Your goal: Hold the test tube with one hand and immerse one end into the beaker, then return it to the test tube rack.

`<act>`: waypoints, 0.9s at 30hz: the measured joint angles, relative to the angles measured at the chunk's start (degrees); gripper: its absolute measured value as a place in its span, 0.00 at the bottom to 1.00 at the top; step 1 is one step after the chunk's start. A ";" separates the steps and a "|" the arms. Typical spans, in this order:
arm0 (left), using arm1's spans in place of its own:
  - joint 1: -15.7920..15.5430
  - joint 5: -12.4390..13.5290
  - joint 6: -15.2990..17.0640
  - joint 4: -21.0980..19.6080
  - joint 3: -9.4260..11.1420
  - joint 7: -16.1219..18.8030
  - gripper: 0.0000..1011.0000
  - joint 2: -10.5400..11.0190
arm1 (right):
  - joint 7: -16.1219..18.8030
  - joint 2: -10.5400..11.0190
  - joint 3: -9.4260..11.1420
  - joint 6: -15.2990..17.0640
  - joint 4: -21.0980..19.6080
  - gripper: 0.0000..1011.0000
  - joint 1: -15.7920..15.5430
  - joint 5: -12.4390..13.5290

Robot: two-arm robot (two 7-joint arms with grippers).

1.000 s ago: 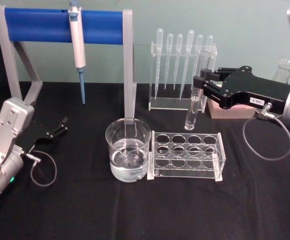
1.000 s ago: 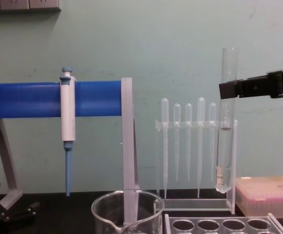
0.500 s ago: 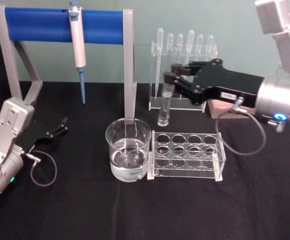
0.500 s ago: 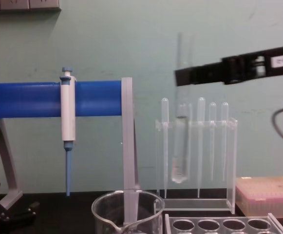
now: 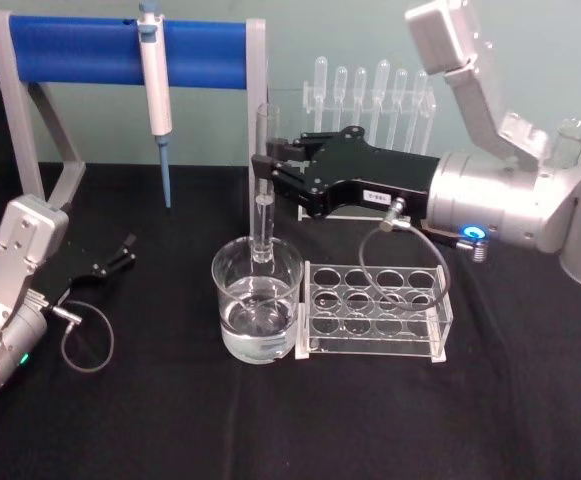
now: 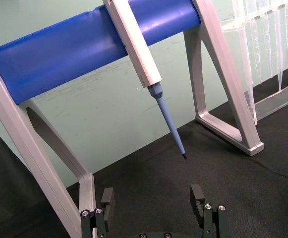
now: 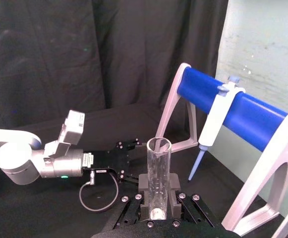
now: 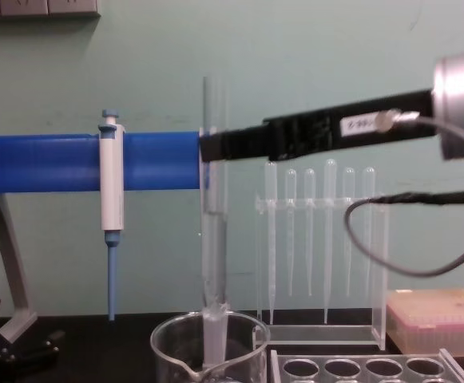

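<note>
My right gripper (image 5: pixel 267 172) is shut on the test tube (image 5: pixel 262 228), holding it upright by its upper part directly over the beaker (image 5: pixel 232 305). The beaker is a wide glass holding clear water. In the chest view the test tube (image 8: pixel 213 239) hangs from the right gripper (image 8: pixel 212 148), and its round lower end sits just inside the rim of the beaker (image 8: pixel 172 347). In the right wrist view the tube (image 7: pixel 158 171) stands between the black fingers (image 7: pixel 143 181). At the table's left my left gripper (image 5: pixel 123 251) rests open, its fingers (image 6: pixel 107 197) wide apart.
A blue-barred stand holds a white-and-blue pipettor (image 5: pixel 154 75) behind the beaker. An empty clear tube rack (image 5: pixel 375 305) stands right beside the beaker. A pipette rack (image 5: pixel 370 90) is at the back, a pink box (image 8: pixel 439 319) at the right, and a glass flask (image 5: pixel 570 140) at the far right.
My right gripper has carried the test tube leftward from in front of the pipette rack to over the beaker and lowered it toward the rim. The left arm has not moved.
</note>
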 joint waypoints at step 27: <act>0.00 0.00 0.00 0.00 0.00 0.00 0.99 0.00 | 2.51 -3.53 -2.83 -5.39 8.95 0.24 -4.09 -6.22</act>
